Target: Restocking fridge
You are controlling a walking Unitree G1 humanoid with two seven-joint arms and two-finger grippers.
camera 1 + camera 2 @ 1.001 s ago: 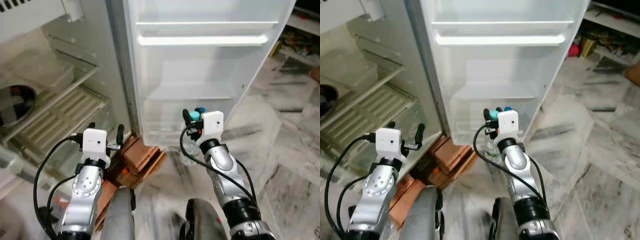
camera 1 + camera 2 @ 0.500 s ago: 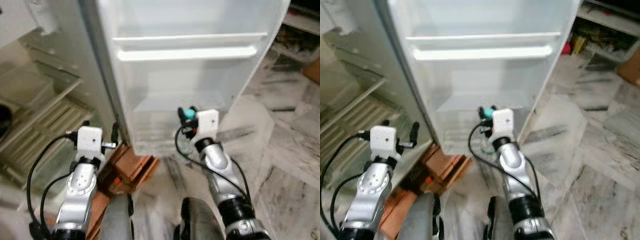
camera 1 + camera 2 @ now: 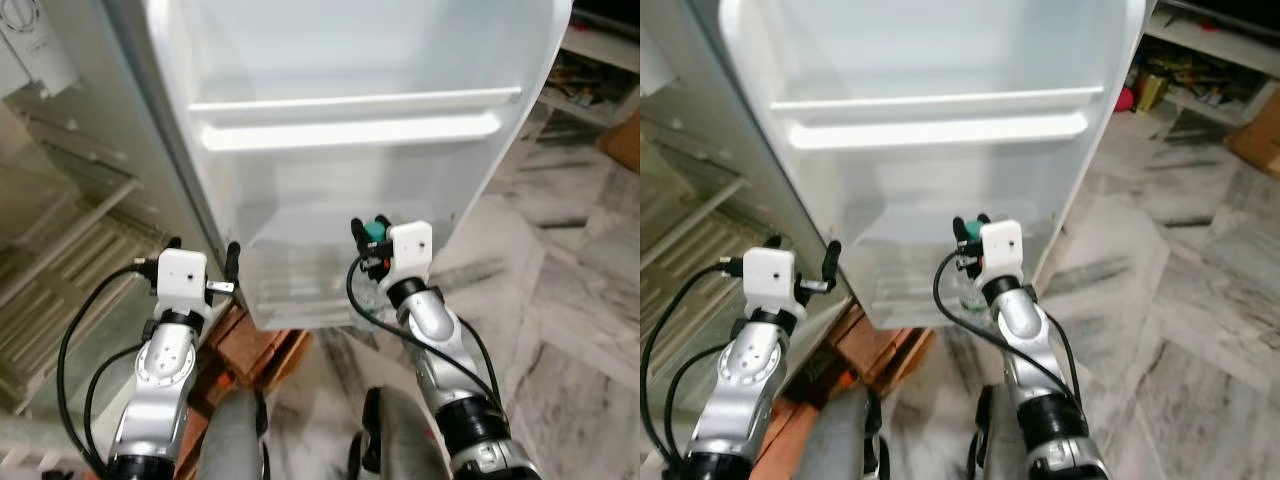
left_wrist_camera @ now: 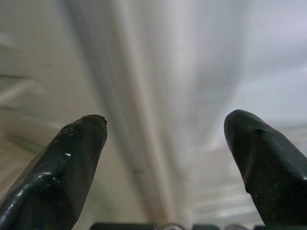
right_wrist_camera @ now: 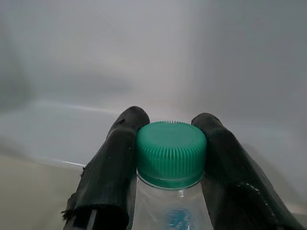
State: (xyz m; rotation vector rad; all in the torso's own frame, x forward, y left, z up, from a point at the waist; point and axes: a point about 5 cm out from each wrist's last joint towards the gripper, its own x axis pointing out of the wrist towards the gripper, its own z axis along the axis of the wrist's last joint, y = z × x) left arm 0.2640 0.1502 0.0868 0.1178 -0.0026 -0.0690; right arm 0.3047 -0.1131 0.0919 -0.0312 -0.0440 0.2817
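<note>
The view has swung since a second ago: the fridge shelves (image 3: 60,270) have slid off toward 9 o'clock and the open door (image 3: 350,130) now stands square ahead, so the robot seems to have turned to face the door's bins. That suits the task, since the lowest bin (image 3: 300,290) looks like the place for what is being carried.

At 8 o'clock the left hand (image 3: 200,262) hangs with its fingers (image 4: 72,158) spread wide and nothing between them, pointed along the door's hinge edge. Below it, near 7 o'clock, red bricks (image 3: 250,350) prop the fridge's foot.

Just right of centre, the right hand (image 3: 368,235) is clamped on a bottle (image 5: 171,153), one finger on each side of the green cap, touching it. The clear body hangs below the fingers. The bottle sits just in front of the bin's front wall, about level with its rim, and not yet inside. A short reach forward and down is probably what remains. At 3 o'clock lies marble floor (image 3: 560,300).
</note>
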